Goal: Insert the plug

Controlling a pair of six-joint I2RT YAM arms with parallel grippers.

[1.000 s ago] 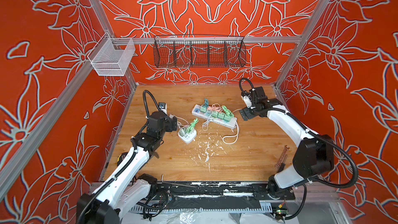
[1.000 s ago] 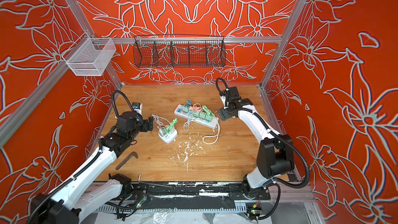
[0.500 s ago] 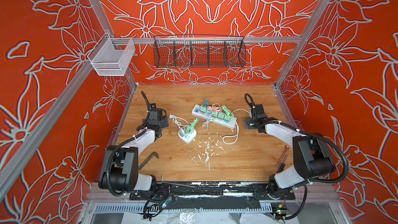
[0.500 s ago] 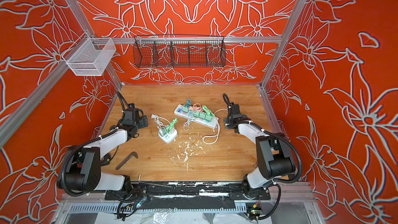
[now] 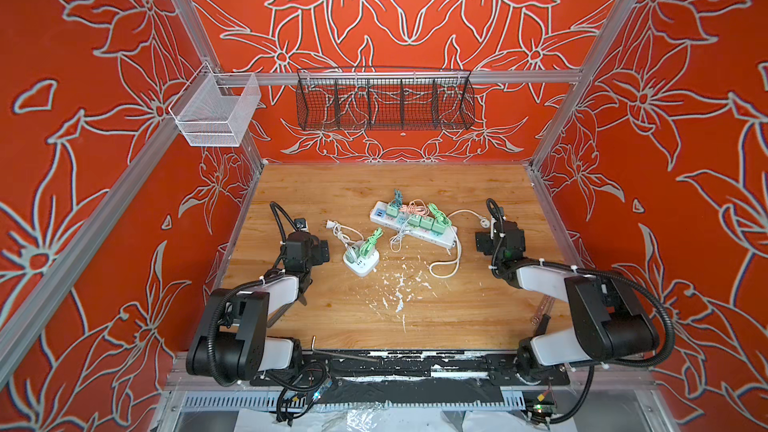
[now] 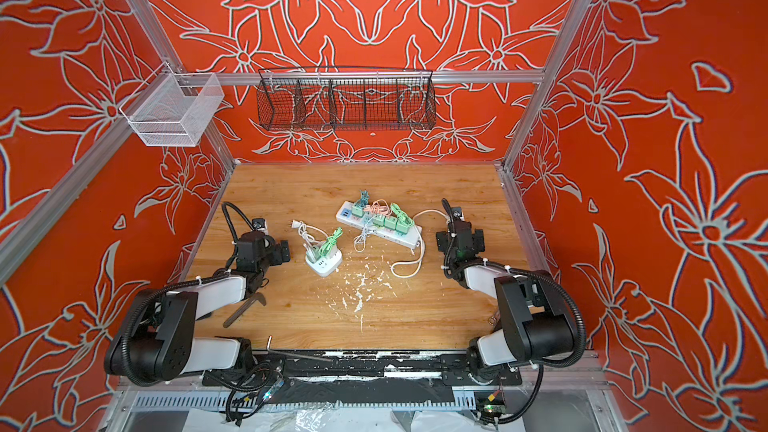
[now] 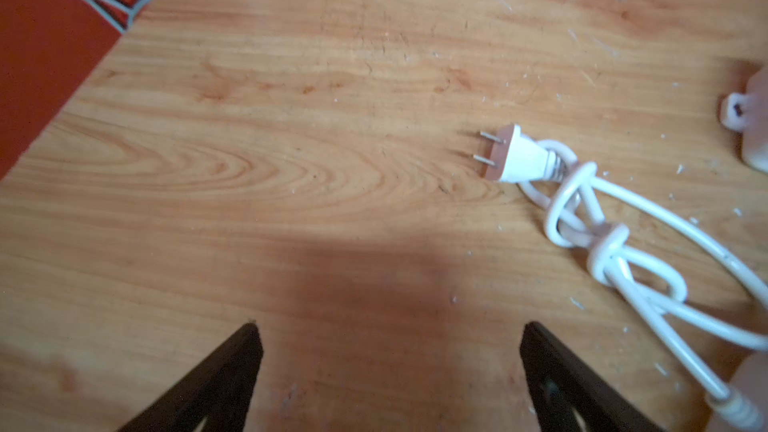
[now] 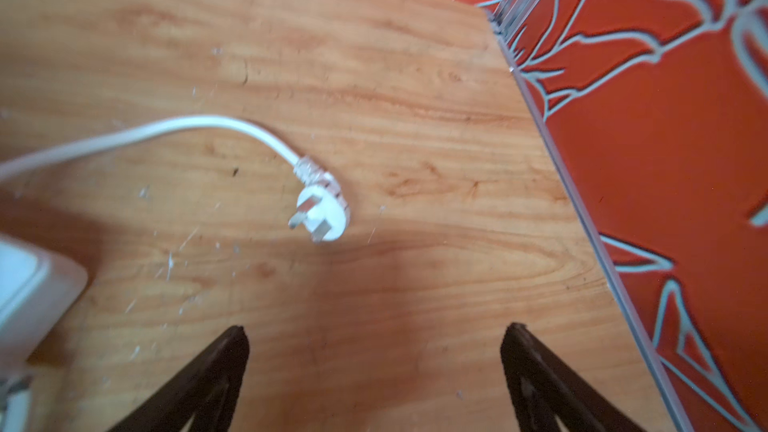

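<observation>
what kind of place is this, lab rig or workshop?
Probably a purpose-built robot test cell: silver aluminium frame around red floral-print wall panels, two black-and-white robot arms mounted at the front of a wooden tabletop, and a black wire basket hung at the back.

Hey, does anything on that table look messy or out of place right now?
Yes: white flakes are scattered over the table between the power strip and the front edge, like debris, and tangled cords are heaped on the strip.
</observation>
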